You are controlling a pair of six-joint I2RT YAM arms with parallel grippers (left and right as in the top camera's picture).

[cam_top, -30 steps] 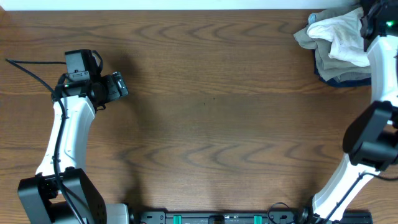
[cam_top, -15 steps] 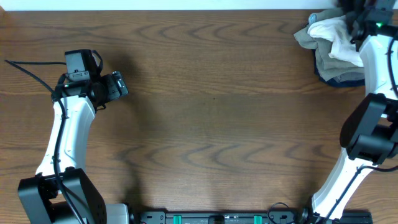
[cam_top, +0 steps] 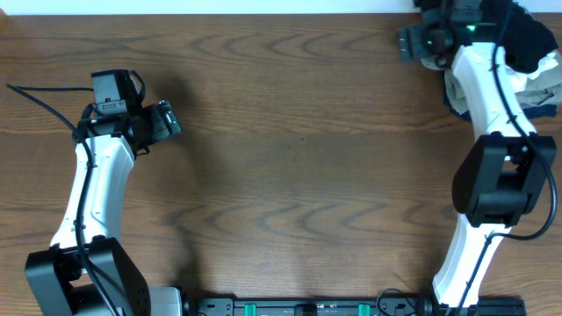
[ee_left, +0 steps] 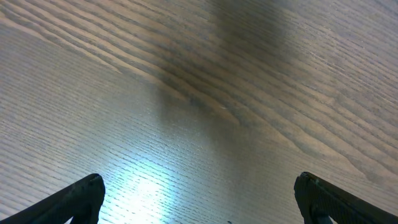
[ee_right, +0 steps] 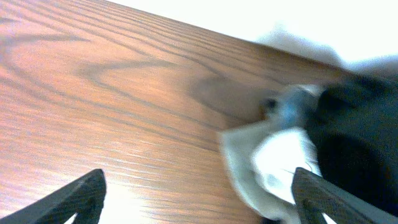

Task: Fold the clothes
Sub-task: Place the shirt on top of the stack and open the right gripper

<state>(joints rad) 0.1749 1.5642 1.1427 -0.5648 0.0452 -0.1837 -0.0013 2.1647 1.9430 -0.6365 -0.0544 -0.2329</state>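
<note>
Right end effector (ee_right: 199,190) gapes empty near black shirt (ee_right: 364,140); left end effector (ee_left: 199,193) gapes empty

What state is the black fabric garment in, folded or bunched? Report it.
Bunched: the black fabric garment is a rumpled heap beside the white cloth, no flat folds showing.

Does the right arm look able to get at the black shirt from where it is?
Probably yes: the right pincer is open close beside the black shirt, nothing between them, though the shirt sits off-centre to it.
</note>
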